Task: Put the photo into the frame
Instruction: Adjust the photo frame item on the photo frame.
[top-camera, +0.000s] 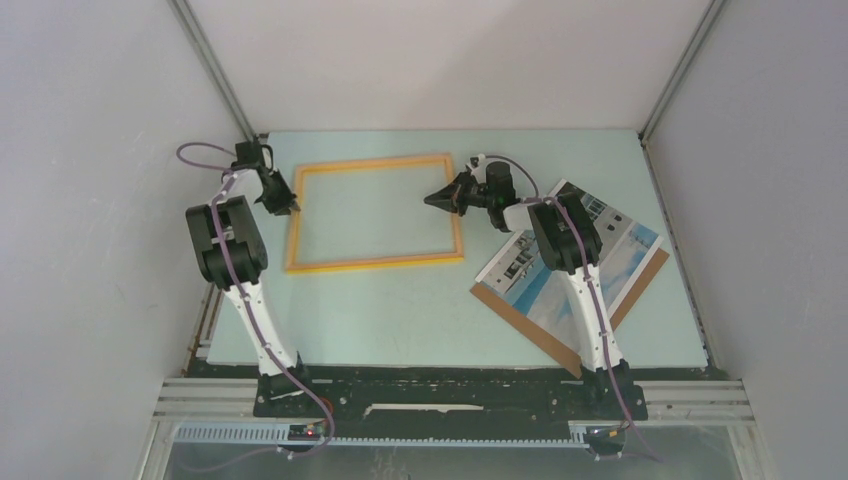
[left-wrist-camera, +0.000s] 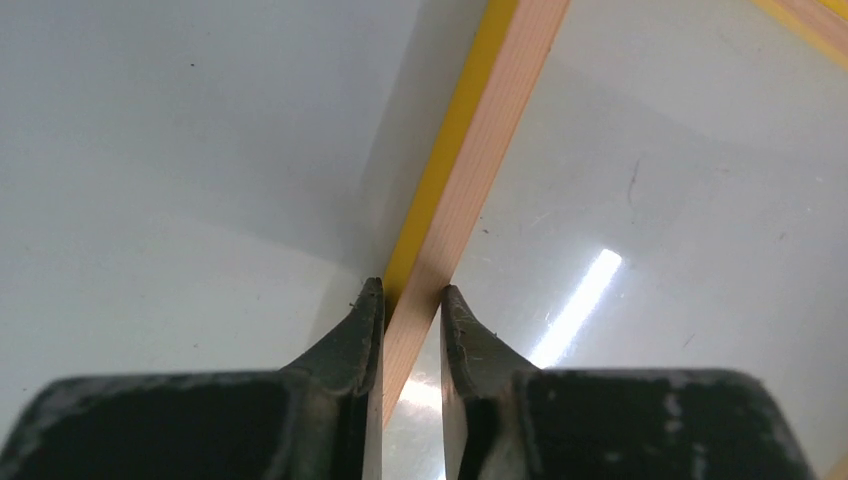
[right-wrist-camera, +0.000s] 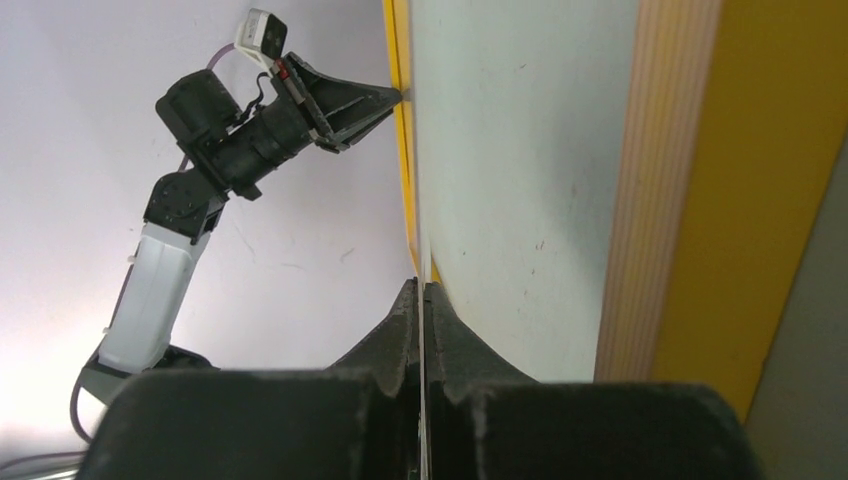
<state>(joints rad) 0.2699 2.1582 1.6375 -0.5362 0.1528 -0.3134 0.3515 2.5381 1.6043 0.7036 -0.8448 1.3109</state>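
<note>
Left tool (left-wrist-camera: 412, 295) grips the rim of the frame (left-wrist-camera: 480, 170) at its 9 o'clock side, one finger on each face. Right tool (right-wrist-camera: 420, 290) is pinched tight just inside the 3 o'clock rim; whether it holds anything I cannot tell. The photo (top-camera: 620, 250) lies on a brown backing board (top-camera: 530, 328) at the surface's (top-camera: 400, 310) 4 o'clock.

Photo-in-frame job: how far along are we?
Done: nothing placed yet. The blue-sky photo with white border lies on the brown backing board at right, outside the thin yellow-orange wooden frame. In hand: the left gripper pinches the frame's left rim; the right gripper, shut, reaches over the right rim. Left: pick up the photo, lay it in the frame.
</note>
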